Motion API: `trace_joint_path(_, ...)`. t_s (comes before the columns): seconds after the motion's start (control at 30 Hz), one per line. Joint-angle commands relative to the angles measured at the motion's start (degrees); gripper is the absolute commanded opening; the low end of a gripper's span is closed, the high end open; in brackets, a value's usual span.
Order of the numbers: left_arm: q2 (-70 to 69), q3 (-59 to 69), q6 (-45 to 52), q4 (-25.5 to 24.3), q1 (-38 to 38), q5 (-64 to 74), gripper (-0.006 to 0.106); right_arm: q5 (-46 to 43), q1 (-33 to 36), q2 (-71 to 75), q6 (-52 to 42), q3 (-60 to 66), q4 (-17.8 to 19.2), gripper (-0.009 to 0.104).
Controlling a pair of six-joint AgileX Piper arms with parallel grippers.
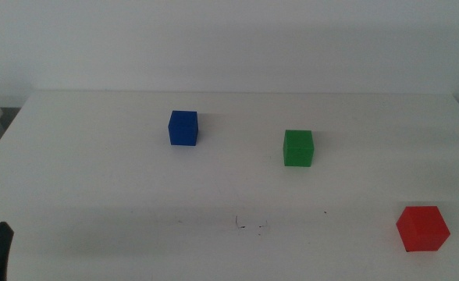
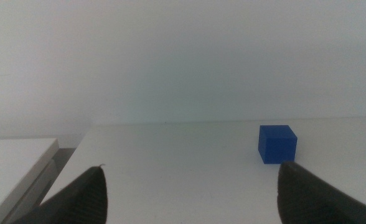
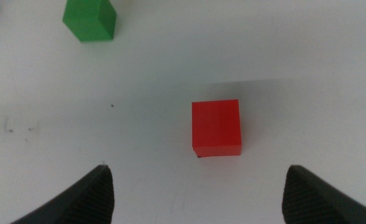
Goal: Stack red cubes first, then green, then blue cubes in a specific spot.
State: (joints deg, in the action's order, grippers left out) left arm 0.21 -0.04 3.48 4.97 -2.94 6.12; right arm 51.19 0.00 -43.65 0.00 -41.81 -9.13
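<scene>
Red cube (image 1: 423,228): bright, matte, unmarked; table's 4 o'clock corner.
Green cube (image 1: 298,147): matte; just right of centre.
Blue cube (image 1: 183,127): 11 o'clock of centre.
Right gripper (image 3: 195,186): jaws spread wide above the red cube.
Left gripper (image 2: 192,190): jaws apart, at 8 o'clock edge.

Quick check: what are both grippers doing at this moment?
Left gripper: open, holding nothing, waiting at the table's near left edge.
Right gripper: open, holding nothing, above the red cube.

White tabletop (image 1: 97,179) with faint dark scuff marks (image 1: 249,225) near its front edge; plain pale wall (image 1: 229,43) directly behind; soft, even lighting throughout.
</scene>
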Motion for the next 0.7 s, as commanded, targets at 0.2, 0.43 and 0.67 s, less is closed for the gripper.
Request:
trace_joint_path(0.2,-0.2,0.0,0.0,0.0,0.1,-0.7,0.094,0.4,0.4,-16.3,-3.2,-6.3,1.5,0.093)
trace_joint_path(0.43,-0.2,0.0,0.0,0.0,0.1,-0.7,0.094,0.0,5.2,-30.1,0.5,-9.9,8.7,0.093)
trace_joint_path(0.67,-0.2,0.0,0.0,0.0,0.1,-0.7,0.094,-0.9,6.4,-40.1,2.1,-12.3,10.4,0.093)
